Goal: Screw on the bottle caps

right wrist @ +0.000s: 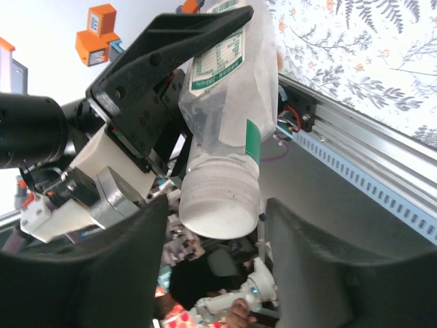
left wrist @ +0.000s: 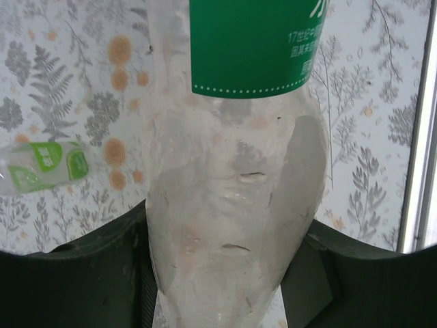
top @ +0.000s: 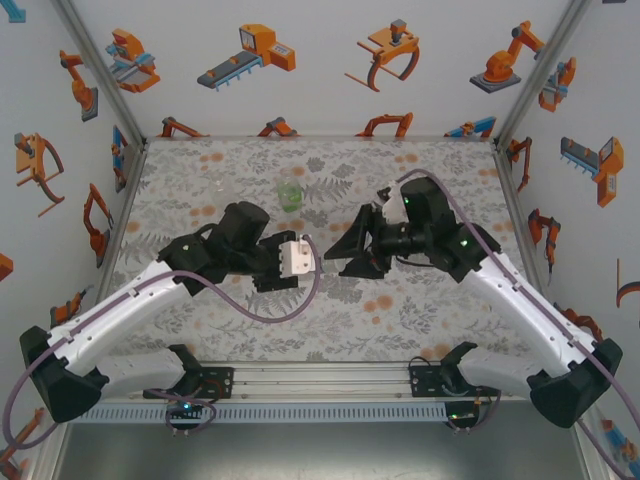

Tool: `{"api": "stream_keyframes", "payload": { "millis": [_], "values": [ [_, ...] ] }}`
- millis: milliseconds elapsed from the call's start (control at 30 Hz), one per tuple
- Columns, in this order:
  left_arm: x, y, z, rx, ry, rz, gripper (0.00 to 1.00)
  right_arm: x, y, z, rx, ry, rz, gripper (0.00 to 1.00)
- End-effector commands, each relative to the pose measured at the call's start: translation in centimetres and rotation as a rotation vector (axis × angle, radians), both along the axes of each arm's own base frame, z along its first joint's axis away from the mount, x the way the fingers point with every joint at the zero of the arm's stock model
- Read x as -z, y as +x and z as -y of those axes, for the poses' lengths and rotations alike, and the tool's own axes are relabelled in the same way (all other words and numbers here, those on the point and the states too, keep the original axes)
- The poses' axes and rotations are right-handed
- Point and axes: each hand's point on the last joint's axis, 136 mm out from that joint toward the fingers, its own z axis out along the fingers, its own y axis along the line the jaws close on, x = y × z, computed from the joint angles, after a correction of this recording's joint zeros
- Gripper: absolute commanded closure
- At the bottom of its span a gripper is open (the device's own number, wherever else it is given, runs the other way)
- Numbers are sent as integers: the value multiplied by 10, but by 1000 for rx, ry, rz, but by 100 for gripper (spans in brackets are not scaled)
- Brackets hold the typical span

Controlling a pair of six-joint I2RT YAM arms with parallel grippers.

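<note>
- Jaws of our left gripper (left wrist: 222, 273) clamp the clear bottle (left wrist: 232, 171), green-labelled, above the table (top: 200, 170).
- We see our right gripper (right wrist: 217, 232) open, its fingers (right wrist: 95, 273) closely flanking the bottle's white cap (right wrist: 218, 201).

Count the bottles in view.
2: tall clear bottle in the left gripper; green bottle standing far mid-table. More may hide behind arms.

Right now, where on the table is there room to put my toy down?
The middle is crowded: the left gripper holds the tall bottle by the right gripper, with the green bottle just behind. The table is bare on the near strip in front of them and in the far right corner.
</note>
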Motion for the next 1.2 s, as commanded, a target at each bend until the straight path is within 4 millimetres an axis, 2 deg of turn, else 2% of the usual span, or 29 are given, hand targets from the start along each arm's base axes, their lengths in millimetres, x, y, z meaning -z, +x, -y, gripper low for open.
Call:
{"api": "stream_keyframes", "payload": {
  "millis": [0,133,300,400,533,633,733,833,933,1167],
  "values": [
    [-17,4,12,18,-113,-22,100,-11,-3,27,19,-105,37,33],
    [-15,2,12,36,-128,-58,100,-40,5,31,0,-120,208,31],
    [-19,-1,12,48,-152,-107,100,-54,14,34,-23,-146,353,35],
    [-20,-4,12,59,-155,-148,100,-61,17,41,-67,-212,513,40],
    [-18,-13,10,82,-135,-219,100,-81,16,44,-191,-255,912,43],
    [-16,-21,10,111,-121,-279,100,-101,-4,32,-353,-152,1286,43],
    [-14,-26,10,126,-109,-319,100,-106,-23,21,-500,-55,1509,43],
    [-16,-28,10,125,-114,-334,100,-105,-38,12,-621,38,1589,43],
    [-17,-30,11,119,-122,-352,100,-101,-45,5,-669,75,1634,40],
    [-19,-33,14,128,-133,-396,100,-82,-54,-4,-742,108,1615,38]
  ]
}}
